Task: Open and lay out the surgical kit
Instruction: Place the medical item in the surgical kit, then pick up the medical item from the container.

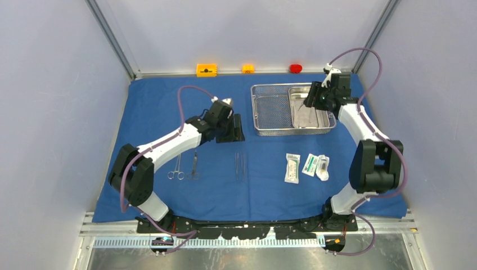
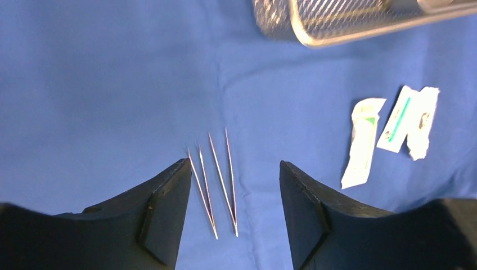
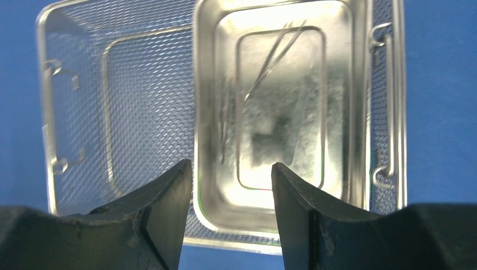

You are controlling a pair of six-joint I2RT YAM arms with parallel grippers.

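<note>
The blue cloth wrap [image 1: 163, 101] lies spread open on the table. The wire-mesh basket [image 1: 270, 109] stands at the back middle, with the steel tray [image 1: 315, 119] in its right half. My right gripper [image 1: 312, 100] is open above the tray [image 3: 337, 112]. A slim metal instrument [image 3: 275, 53] lies in the tray. My left gripper [image 1: 230, 130] is open and empty above the cloth. Two tweezers [image 2: 222, 180] lie below its fingers. Scissors and forceps [image 1: 184, 167] lie at the left. Three white packets [image 1: 306, 166] lie at the right.
Two orange blocks [image 1: 206, 70] [image 1: 248, 68] and a small red block [image 1: 295, 68] sit on the ledge behind the cloth. Grey walls close in the left, right and back. The basket's mesh floor [image 3: 129, 112] and its corner [image 2: 337, 22] show in the wrist views.
</note>
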